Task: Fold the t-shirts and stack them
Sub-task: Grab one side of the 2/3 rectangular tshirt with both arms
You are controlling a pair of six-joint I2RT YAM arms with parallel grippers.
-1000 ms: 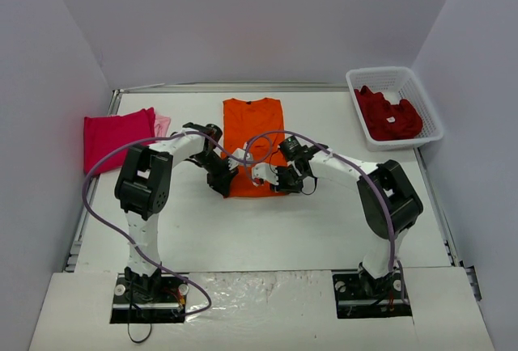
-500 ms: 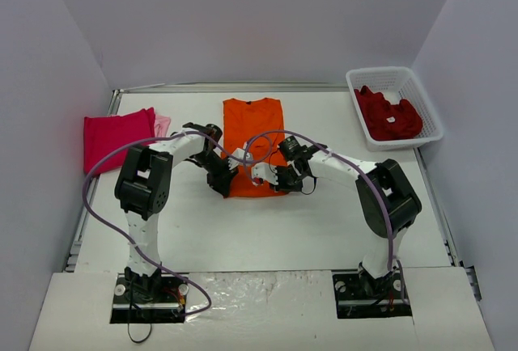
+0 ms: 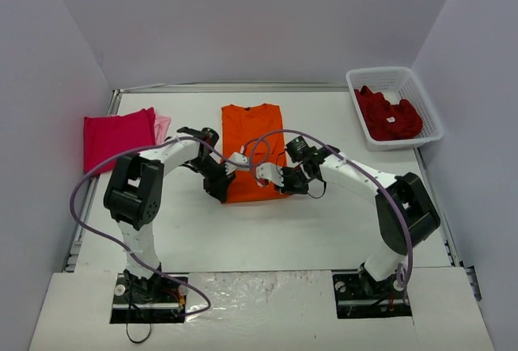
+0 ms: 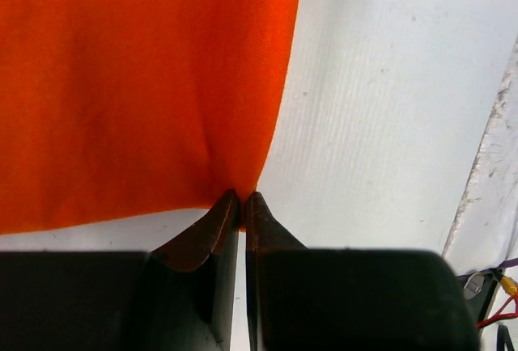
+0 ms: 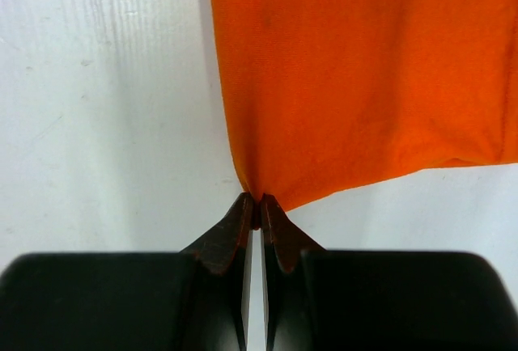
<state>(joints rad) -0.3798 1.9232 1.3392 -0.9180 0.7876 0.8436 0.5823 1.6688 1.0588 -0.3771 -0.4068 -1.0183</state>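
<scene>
Jaws pinched tight, left gripper (image 4: 241, 197) and right gripper (image 5: 257, 201) nipping soft orange t-shirt (image 3: 251, 120) corners

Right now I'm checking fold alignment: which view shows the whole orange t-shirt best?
Top external: nearly the whole orange t-shirt shows, spread flat. Each wrist view shows only one hem corner, pinched by the left gripper or the right gripper.

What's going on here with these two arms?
The orange t-shirt lies flat on the table, with the robot's left gripper and right gripper each shut on one near hem corner, apparently ready to fold it. A folded magenta-pink t-shirt sits at the left with a pale pink t-shirt peeking out beside it; dark red t-shirts sit in the white basket at far right.
</scene>
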